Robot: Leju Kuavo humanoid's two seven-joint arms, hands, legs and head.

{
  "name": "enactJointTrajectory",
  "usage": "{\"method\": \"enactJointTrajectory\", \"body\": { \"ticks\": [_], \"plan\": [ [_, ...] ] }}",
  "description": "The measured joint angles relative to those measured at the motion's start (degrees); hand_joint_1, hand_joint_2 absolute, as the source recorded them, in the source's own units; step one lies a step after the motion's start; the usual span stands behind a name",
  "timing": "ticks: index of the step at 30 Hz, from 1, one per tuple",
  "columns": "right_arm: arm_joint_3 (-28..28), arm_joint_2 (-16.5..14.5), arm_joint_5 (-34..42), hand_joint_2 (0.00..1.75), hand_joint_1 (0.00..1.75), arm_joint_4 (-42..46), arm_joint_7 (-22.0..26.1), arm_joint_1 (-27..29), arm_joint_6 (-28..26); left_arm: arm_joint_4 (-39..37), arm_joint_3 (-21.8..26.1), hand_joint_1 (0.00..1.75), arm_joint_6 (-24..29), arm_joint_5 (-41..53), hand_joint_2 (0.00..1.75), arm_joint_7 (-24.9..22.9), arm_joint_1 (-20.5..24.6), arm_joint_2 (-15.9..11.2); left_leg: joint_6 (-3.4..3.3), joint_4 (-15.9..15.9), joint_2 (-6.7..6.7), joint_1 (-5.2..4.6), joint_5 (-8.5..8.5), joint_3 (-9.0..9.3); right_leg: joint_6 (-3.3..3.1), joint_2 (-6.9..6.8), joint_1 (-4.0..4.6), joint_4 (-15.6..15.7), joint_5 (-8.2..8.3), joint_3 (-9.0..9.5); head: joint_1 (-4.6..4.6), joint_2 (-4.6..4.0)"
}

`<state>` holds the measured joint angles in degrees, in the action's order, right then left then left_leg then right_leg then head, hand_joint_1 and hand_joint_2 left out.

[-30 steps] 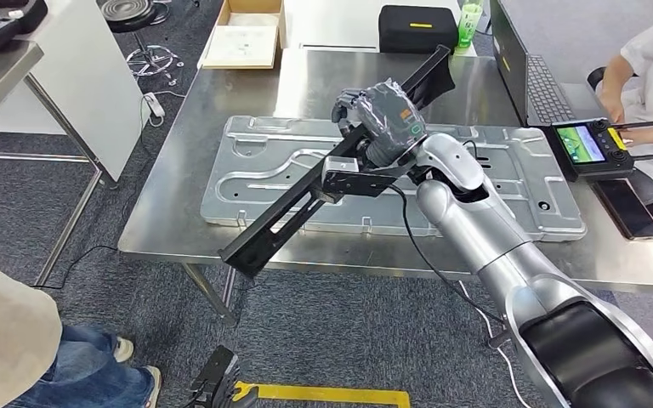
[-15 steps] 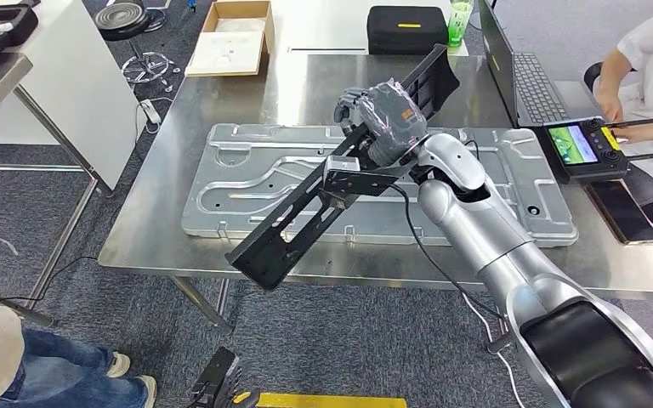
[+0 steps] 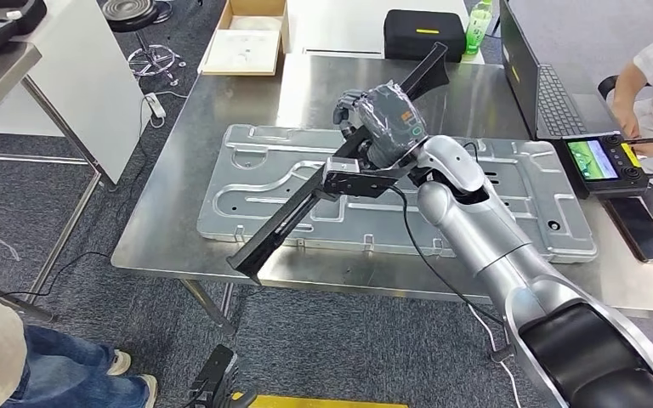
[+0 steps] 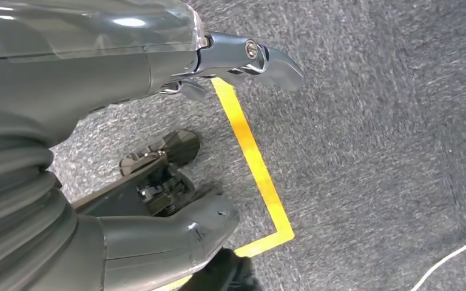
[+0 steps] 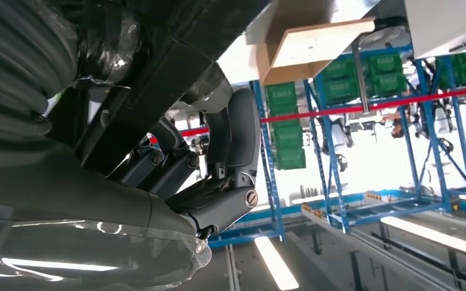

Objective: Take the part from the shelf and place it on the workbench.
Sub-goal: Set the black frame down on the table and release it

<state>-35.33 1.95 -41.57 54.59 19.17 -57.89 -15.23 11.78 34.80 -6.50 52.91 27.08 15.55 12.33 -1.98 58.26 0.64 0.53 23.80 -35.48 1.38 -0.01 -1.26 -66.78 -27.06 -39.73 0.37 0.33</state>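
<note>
Right hand (image 3: 380, 119) grips the part (image 3: 306, 204), a long black bracket-like bar, near its middle. In the right wrist view the fingers (image 5: 176, 163) wrap the black bar, closed tight on it.

Part position: held in the air above the counter (image 3: 221, 102), tilted. Its far end rises toward the black case (image 3: 423, 32) at the back of the counter; its near end sticks out past the counter's front edge, over the carpet. No contact with the counter surface that I can make out.

A large stamped metal panel (image 3: 255, 183) lies flat on the counter, directly under the middle of the part and the right hand.

Left hand (image 4: 158, 60) hangs over the carpet beside a yellow floor line (image 4: 255, 163). Nothing in it; fingers seem loosely apart, though little of them is visible.

A person sits at the counter's right end, beside a laptop (image 3: 531, 81) and a handheld controller (image 3: 604, 160). Another person stands off the counter's left front corner.

Progress, judged: pickup looks done, since the part is in hand and at the counter. Left to do: lower the part, bring the overhanging end in over the counter, set it down, release. Landing spot unclear; the panel occupies much of the surface.
</note>
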Motion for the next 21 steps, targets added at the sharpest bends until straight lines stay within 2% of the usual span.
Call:
{"method": "enactJointTrajectory", "body": {
  "ticks": [1, 2, 5, 7, 9, 11, 12, 13, 14, 16, 17, 19, 21],
  "plan": [
    [0.0, 0.0, 0.0, 1.75, 1.75, 0.0, 0.0, -0.1, 0.0, 0.0, 0.0, 0.00, 0.0, 0.0, 1.75, 0.0, 0.0, 0.0, 0.30, 0.5, 0.06, -0.10, 0.35, -0.07, -0.11, 0.03, 0.04, 3.3, 1.43, 1.43, -0.02, 0.00],
    [0.0, 0.0, 0.0, 1.75, 1.75, 0.0, 0.0, -0.1, 0.0, 0.0, 0.0, 0.00, -0.1, 0.0, 1.75, 0.0, 0.1, 0.0, 0.58, 0.8, 0.10, -0.20, 0.60, -0.19, -0.28, 0.08, 0.08, 5.4, 2.08, 2.32, -0.03, 0.00],
    [0.0, 0.1, 0.0, 1.75, 1.75, 0.0, 0.0, -0.1, 0.0, 0.0, 0.0, 0.00, -0.6, 0.0, 1.75, 0.2, 0.1, 0.0, 1.37, 0.9, 0.11, -0.31, 0.83, -0.34, -1.09, 0.24, 0.27, 6.4, 2.08, 2.65, -0.06, 0.00],
    [0.0, 0.2, -0.1, 1.75, 1.75, 0.1, 0.0, -0.1, 0.0, 0.0, -0.1, 0.00, -1.0, 0.0, 1.75, 0.2, 0.0, 0.0, 1.99, 2.2, -0.02, -0.17, 1.91, -0.76, -1.82, 0.21, 0.10, 6.8, 2.24, 3.00, -0.09, 0.00],
    [0.0, 0.1, -0.1, 1.75, 1.75, 0.1, 0.0, -0.2, 0.0, 0.0, -0.1, 0.00, -1.1, 0.1, 1.75, 0.3, 0.1, 0.0, 2.60, 7.7, -0.22, 0.02, 4.83, -3.14, -2.34, 0.14, -0.01, 7.1, 2.19, 3.36, -0.15, 0.00],
    [0.0, 0.1, -0.1, 1.75, 1.75, 0.1, 0.0, -0.1, 0.0, 0.0, -0.2, 0.00, -1.2, 0.1, 1.75, 0.3, 0.0, 0.0, 2.96, 15.2, -0.29, 0.17, 7.49, -6.86, -2.57, 0.13, 0.06, 7.1, 1.86, 3.53, -0.16, 0.00],
    [0.0, 0.1, -0.1, 1.75, 1.75, 0.1, 0.0, 0.0, 0.0, 0.0, -0.3, 0.00, -1.1, 0.1, 1.75, 0.3, -0.1, 0.0, 2.97, 17.0, -0.30, 0.19, 7.54, -7.98, -2.60, 0.14, 0.11, 7.1, 1.64, 3.67, -0.17, 0.00],
    [0.0, 0.1, -0.1, 1.75, 1.75, 0.1, 0.0, 0.1, 0.0, 0.0, -0.3, 0.00, -1.1, 0.1, 1.75, 0.3, -0.1, 0.0, 2.89, 17.1, -0.30, 0.17, 6.76, -8.24, -2.57, 0.14, 0.15, 7.0, 1.48, 3.86, -0.17, 0.00],
    [0.0, 0.1, -0.1, 1.75, 1.75, 0.1, 0.0, 0.1, 0.0, 0.0, -0.3, 0.00, -1.1, 0.1, 1.75, 0.3, -0.2, 0.0, 2.76, 15.8, -0.30, 0.15, 5.55, -7.82, -2.52, 0.15, 0.18, 7.0, 1.34, 4.06, -0.17, 0.00],
    [0.0, 0.1, -0.1, 1.75, 1.75, 0.1, 0.0, 0.0, 0.0, 0.0, -0.4, 0.00, -1.1, 0.1, 1.75, 0.3, -0.1, 0.0, 2.13, 9.4, -0.31, 0.02, 1.99, -4.84, -2.37, 0.15, 0.27, 7.0, 1.00, 4.67, -0.16, 0.00],
    [0.0, 0.1, -0.1, 1.75, 1.75, 0.1, 0.0, -0.1, 0.0, 0.0, -0.4, 0.00, -1.0, 0.1, 1.75, 0.3, -0.1, 0.0, 1.67, 6.1, -0.38, -0.15, 0.91, -3.21, -2.22, 0.13, 0.38, 7.1, 0.79, 4.97, -0.15, 0.00],
    [0.0, 0.1, -0.1, 1.75, 1.75, 0.1, 0.0, -0.2, 0.0, 0.0, -0.4, 0.00, -0.9, 0.2, 1.75, 0.3, 0.0, 0.0, 0.79, 0.9, -0.54, -0.58, -0.01, -0.56, -1.62, 0.11, 0.45, 7.3, 0.53, 5.43, -0.15, 0.00],
    [0.0, 0.1, -0.2, 1.75, 1.75, 0.1, 0.0, -0.1, -0.1, 0.0, -0.4, 0.00, -0.8, 0.2, 1.75, 0.4, 0.0, 0.0, 0.31, -0.3, -0.55, -0.71, 0.49, 0.28, -0.84, 0.06, 0.47, 7.3, 0.89, 5.71, -0.15, 0.00]
  ]
}}
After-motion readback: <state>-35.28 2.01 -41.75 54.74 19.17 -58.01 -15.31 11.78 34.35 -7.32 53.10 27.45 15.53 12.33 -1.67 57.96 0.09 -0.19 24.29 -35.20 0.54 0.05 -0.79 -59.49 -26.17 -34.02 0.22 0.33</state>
